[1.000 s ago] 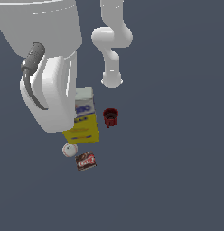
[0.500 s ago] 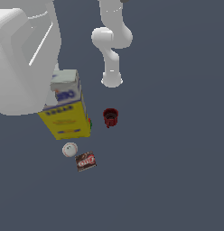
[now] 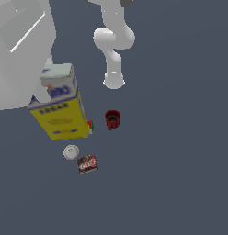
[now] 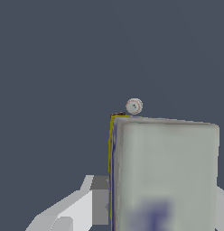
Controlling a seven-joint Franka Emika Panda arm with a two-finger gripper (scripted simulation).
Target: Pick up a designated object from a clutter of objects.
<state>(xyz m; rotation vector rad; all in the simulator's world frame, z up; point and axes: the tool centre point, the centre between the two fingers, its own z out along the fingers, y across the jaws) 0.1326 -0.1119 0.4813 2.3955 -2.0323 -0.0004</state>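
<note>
The fingers [image 4: 99, 200] are clamped on the yellow-and-white carton [image 3: 60, 108], one grey pad pressed to its side in the wrist view. At the exterior view's left the carton hangs tilted under the big white arm, seemingly clear of the tabletop [image 3: 180, 174], so the pick looks mostly done; only carrying it clear remains. Further right lie the white ball [image 3: 71, 152], the brown-red box [image 3: 87, 164], and the dark red mug [image 3: 112, 119]. The red-green cube [image 3: 90, 125] is mostly hidden behind the carton.

Flat, uniform dark blue-grey floor [image 3: 180, 174]; no walls, furniture, windows; even light.
</note>
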